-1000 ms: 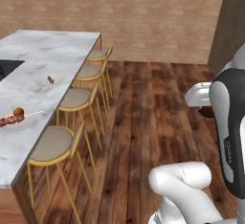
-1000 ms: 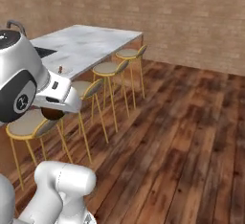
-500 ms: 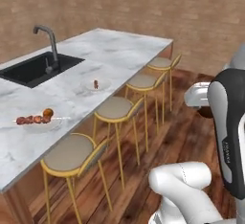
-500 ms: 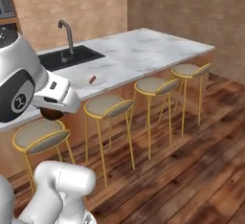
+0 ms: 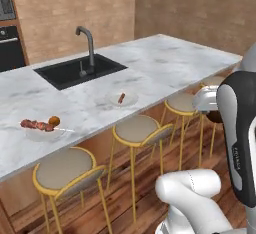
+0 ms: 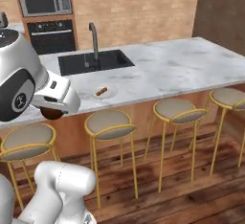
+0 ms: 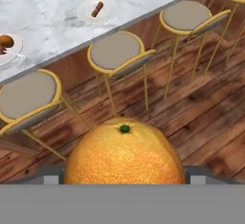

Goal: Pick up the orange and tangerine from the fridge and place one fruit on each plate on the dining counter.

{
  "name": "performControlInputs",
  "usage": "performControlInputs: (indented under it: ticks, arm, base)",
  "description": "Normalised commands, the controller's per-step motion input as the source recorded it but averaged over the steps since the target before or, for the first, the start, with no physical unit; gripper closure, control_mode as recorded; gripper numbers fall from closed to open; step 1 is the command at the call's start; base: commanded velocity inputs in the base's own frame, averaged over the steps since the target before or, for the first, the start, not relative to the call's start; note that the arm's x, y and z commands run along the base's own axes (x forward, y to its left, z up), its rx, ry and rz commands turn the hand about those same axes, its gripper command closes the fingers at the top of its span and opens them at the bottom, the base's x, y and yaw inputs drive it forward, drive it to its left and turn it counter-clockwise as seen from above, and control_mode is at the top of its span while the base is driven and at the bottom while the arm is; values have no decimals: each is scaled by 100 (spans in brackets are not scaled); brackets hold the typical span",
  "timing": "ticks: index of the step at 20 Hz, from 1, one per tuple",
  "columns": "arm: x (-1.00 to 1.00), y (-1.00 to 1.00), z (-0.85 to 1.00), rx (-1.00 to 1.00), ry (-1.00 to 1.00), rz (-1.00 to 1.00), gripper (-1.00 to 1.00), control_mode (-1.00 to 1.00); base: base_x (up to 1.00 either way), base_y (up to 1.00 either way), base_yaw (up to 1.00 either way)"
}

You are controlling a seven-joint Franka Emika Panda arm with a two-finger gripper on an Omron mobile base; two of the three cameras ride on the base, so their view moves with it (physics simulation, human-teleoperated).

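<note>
- I am in a home kitchen, facing a long marble dining counter (image 6: 182, 70) with a black inset sink (image 6: 95, 61) and a grey tap (image 6: 93, 35).
- Yellow-framed bar stools (image 6: 109, 124) line its near side on a dark plank floor (image 6: 182, 189).
- Behind stand brick walls (image 6: 139, 7), a built-in oven (image 6: 51, 35) and a microwave (image 6: 44, 0).

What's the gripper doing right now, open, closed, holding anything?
Gripper: closed on the orange.
</note>
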Motion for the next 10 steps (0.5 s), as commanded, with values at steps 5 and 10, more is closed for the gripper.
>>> performControlInputs:
  ticks: [5,10]
  arm:
    - [0,0,0,0,0,0,100,100]
    - [0,0,0,0,0,0,100,100]
  base:
    - [65,-78,60]
    - [47,-52,40]
